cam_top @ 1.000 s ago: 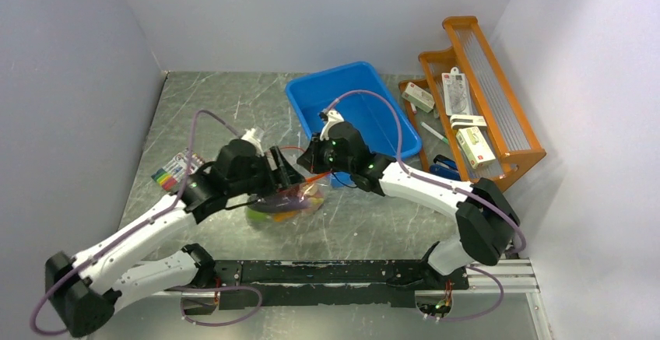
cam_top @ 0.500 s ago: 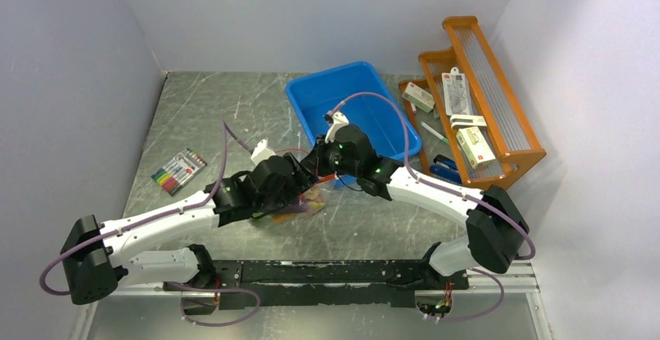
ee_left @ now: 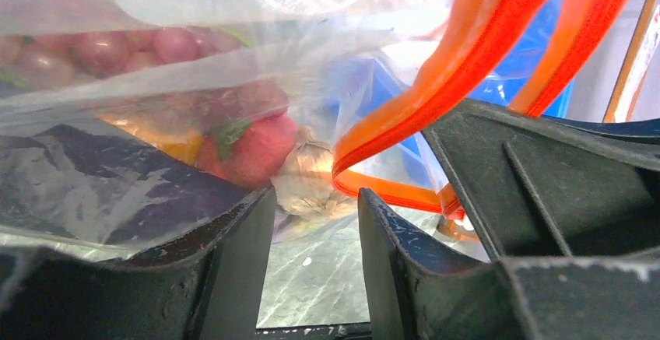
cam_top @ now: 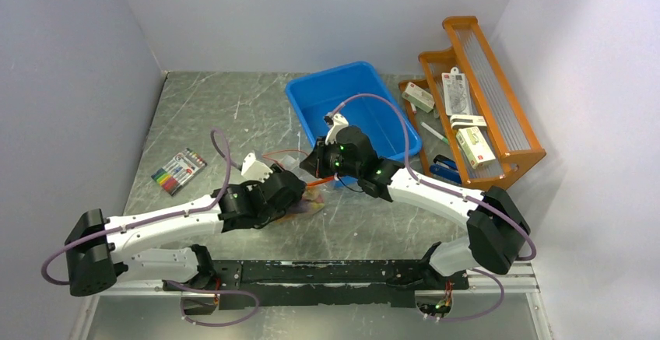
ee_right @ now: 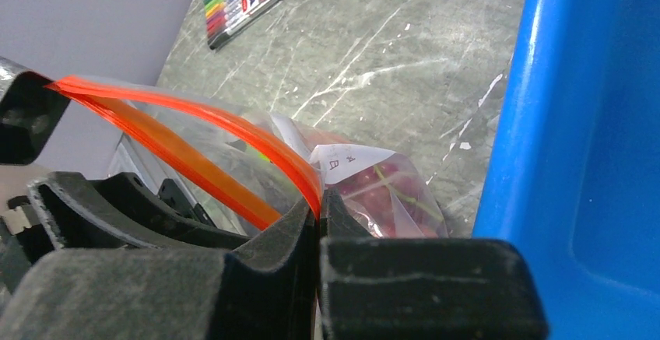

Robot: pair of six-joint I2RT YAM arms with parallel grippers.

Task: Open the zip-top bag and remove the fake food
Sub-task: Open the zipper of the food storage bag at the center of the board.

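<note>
Right hand [ee_right: 317, 204]: pinching orange strip [ee_right: 194, 110] of zip-top bag [ee_left: 156, 68], low over table [cam_top: 233, 106].
Left hand [ee_left: 315, 200]: spread, at bag mouth.
Fake food [ee_left: 253, 149]: inside bag.
Room: blue bin [ee_right: 560, 122] wall just beside right hand; open table leftward.

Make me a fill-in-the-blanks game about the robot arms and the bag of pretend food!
The right gripper pinches the zip-top bag by its orange ____ strip.
The fake food sits ____ the bag.
The bin is coloured ____.
The pack of markers lies on the ____.
Missing words: zip, inside, blue, table.
</note>
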